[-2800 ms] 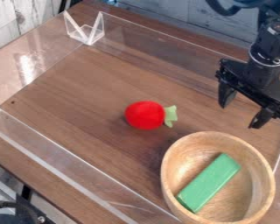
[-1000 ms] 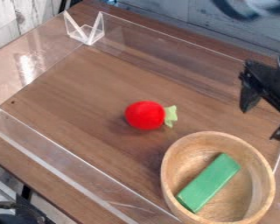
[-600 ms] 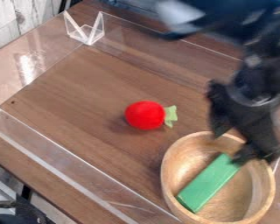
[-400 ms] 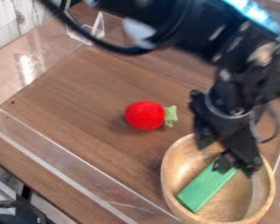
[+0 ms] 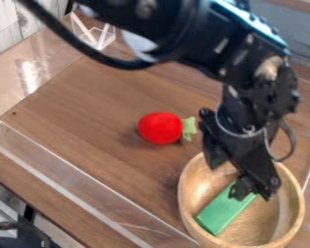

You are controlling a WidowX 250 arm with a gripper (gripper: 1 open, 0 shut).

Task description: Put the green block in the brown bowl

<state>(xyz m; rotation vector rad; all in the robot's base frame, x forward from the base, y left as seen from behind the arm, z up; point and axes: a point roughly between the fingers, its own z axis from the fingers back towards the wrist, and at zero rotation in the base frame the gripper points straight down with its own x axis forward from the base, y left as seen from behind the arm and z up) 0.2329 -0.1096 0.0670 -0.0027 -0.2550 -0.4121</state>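
gripper (image 5: 252,186) reaching steeply down into brown bowl (image 5: 194,179), fingers spread open at upper end of green block (image 5: 225,210); can't tell if actually grasping it. block lying inside bowl, stretching below-left of tool. red plush (image 5: 159,128) on table, up-left of gripper.

Block (image 5: 225,209) in the bowl (image 5: 198,181) at front right; plush (image 5: 159,128) just left behind it.

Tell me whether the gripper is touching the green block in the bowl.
Cannot tell. In the camera view the gripper reaches into the brown bowl and overlaps the green block's upper end, but blur and the arm hide any contact or gap.
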